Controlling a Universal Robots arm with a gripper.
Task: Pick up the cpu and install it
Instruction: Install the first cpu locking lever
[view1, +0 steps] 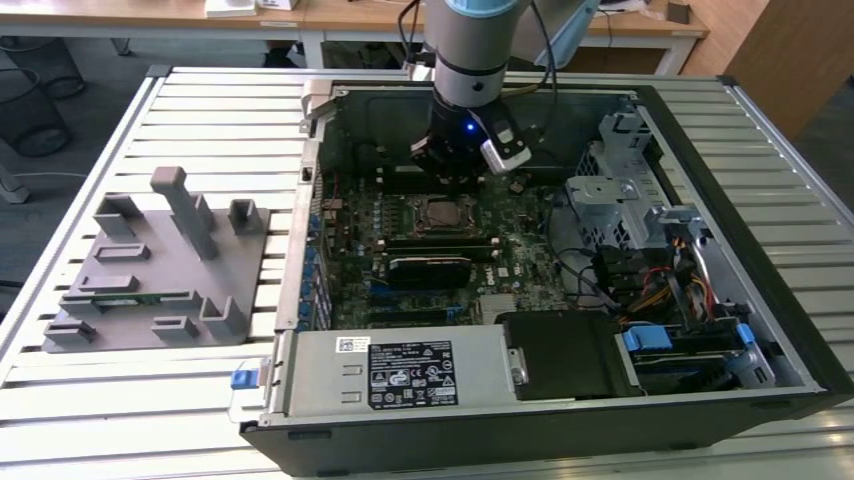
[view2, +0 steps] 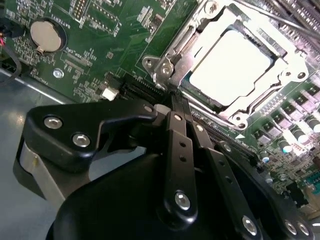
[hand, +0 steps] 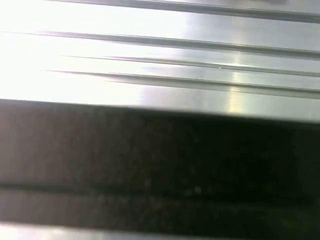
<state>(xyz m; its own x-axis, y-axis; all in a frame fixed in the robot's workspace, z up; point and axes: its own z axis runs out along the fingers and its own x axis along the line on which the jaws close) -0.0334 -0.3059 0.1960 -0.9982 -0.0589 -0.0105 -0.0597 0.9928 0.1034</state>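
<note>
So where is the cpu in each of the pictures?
Exterior view: the cpu sits mid-motherboard, just below the gripper in the picture.
Second wrist view: the cpu is the bright square inside the silver socket frame, just past the gripper.
First wrist view: pale metal slats above a dark band.
Shared landmark: the gripper.

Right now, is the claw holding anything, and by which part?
Nothing. The claw is shut and empty beside the socket, where the cpu already sits.
</note>
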